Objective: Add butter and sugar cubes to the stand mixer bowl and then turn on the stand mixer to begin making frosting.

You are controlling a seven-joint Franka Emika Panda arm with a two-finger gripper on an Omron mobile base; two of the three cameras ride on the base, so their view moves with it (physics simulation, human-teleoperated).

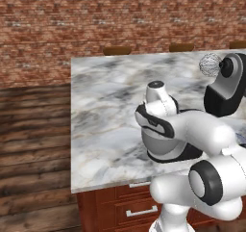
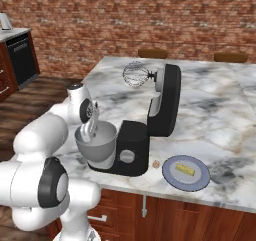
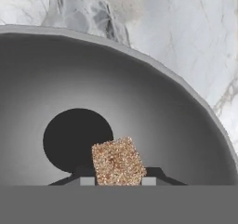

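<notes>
End effector (image 3: 115, 181) grips sugar cube (image 3: 117, 161) above stand mixer bowl (image 3: 186, 125).

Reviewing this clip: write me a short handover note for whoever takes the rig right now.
Gripper: shut on a brown, grainy sugar cube, held over the inside of the round, deep grey metal bowl.
Bowl sits on the base of the black stand mixer, whose head is tilted up with the wire whisk raised.
Pale-yellow butter stick lies on the flat blue-grey round plate; a second small brown cube rests on the marble counter beside the plate.
Done: cube brought to the bowl.
Left: release it, add the butter and the other cube, turn on the mixer.
</notes>
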